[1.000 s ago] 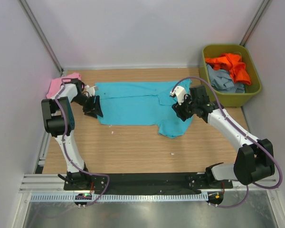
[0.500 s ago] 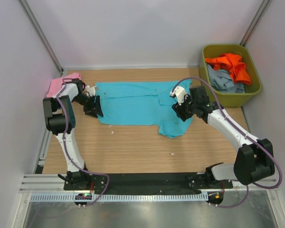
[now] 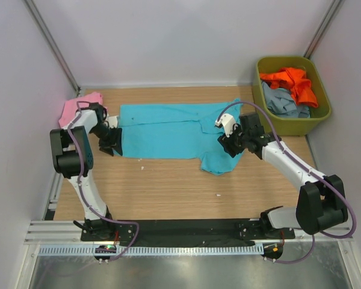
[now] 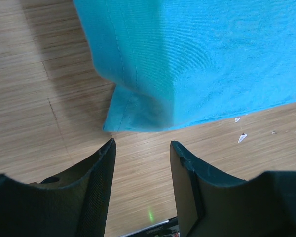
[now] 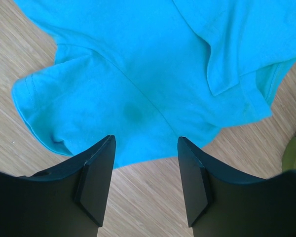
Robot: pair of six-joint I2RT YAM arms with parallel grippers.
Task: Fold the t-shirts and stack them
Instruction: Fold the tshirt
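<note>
Robotics lab test cell, not a home, despite the laundry. Plain white panel walls [image 3: 186, 36] on three sides, held by bare aluminium posts [image 3: 50, 45] at the back corners. Wooden table [image 3: 168, 186] boxed in between them. Left arm [image 3: 87, 186] and right arm [image 3: 289, 164], white and black, bolted to a black base plate [image 3: 186, 229] at the near edge; purple cables [image 3: 351, 211] loop off them. Slotted cable duct [image 3: 186, 250] and sheet metal [image 3: 186, 274] in front. Only household items — a turquoise t-shirt [image 3: 168, 129] spread flat, an olive-green bin [image 3: 322, 114] of clothes, a folded pink cloth at the back left.
</note>
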